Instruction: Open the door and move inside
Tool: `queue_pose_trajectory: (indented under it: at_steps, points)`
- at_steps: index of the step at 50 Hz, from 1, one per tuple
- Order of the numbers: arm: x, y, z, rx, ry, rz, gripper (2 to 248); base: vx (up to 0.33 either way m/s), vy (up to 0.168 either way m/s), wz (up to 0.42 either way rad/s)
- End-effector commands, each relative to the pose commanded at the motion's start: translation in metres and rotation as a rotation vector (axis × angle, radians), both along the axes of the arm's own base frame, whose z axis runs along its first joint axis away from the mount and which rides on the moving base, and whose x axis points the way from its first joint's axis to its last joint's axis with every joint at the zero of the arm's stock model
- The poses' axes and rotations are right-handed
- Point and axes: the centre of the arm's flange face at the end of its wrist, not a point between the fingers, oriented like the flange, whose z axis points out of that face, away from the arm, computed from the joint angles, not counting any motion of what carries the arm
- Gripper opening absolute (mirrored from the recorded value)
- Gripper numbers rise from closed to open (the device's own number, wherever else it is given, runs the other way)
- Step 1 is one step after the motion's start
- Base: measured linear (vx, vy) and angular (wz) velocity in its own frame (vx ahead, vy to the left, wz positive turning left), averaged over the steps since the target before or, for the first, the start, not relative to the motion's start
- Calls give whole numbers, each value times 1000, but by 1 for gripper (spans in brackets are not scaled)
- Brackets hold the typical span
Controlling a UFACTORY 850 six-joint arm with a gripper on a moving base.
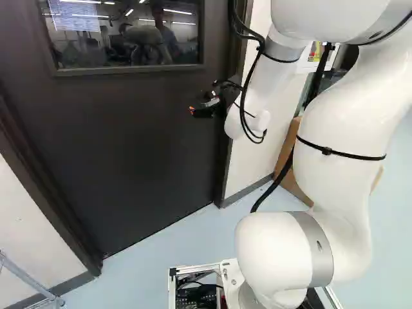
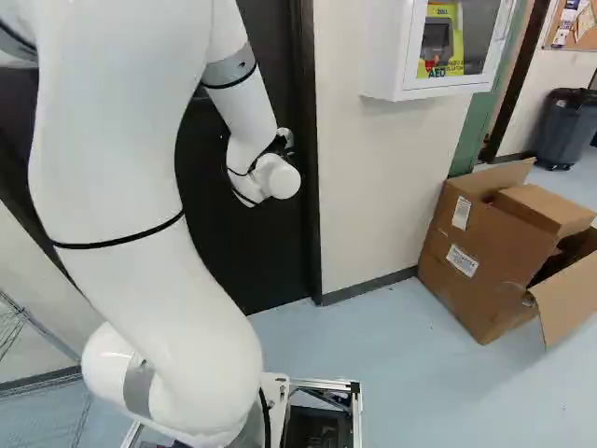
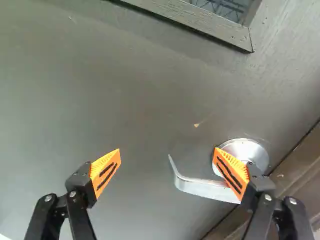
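My gripper (image 1: 205, 109) is in front of the dark door (image 1: 129, 148), close to its handle-side edge. The door looks closed in its frame. In the wrist view the gripper (image 3: 167, 152) stands open, its two orange-padded fingers wide apart. A silver lever handle (image 3: 202, 187) lies beyond the fingers; one finger overlaps its round base (image 3: 248, 151), and the lever's bent free end reaches into the span between the fingertips. Whether that finger touches the handle cannot be told. Nothing is gripped.
The door has a window (image 1: 125, 32). Its dark frame (image 1: 224, 167) borders a pale wall (image 2: 373, 187) carrying a white cabinet (image 2: 392, 56). An open cardboard box (image 2: 485, 261) stands on the floor to the right. A wire rack (image 1: 26, 280) is at the far left.
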Motion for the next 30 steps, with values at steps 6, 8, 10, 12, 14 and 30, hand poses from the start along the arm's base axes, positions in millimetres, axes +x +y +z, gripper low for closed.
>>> queue_pose_trajectory:
  at_steps: [6, 8, 10, 12, 14, 30]
  points:
    - [3, 4, -7, 8, 13, -3, 247, 0, 0, 0]
    - [4, 5, -9, 11, 17, -4, 247, 3, 14, 34]
    - [5, 6, -11, 13, 21, -5, 247, -5, 10, 3]
    - [6, 7, -13, 16, 26, -6, 247, 0, 0, 0]
    - [7, 8, -15, 18, 30, -7, 247, 0, 0, 0]
    - [11, 20, -33, 27, 65, 6, 247, 0, 0, 0]
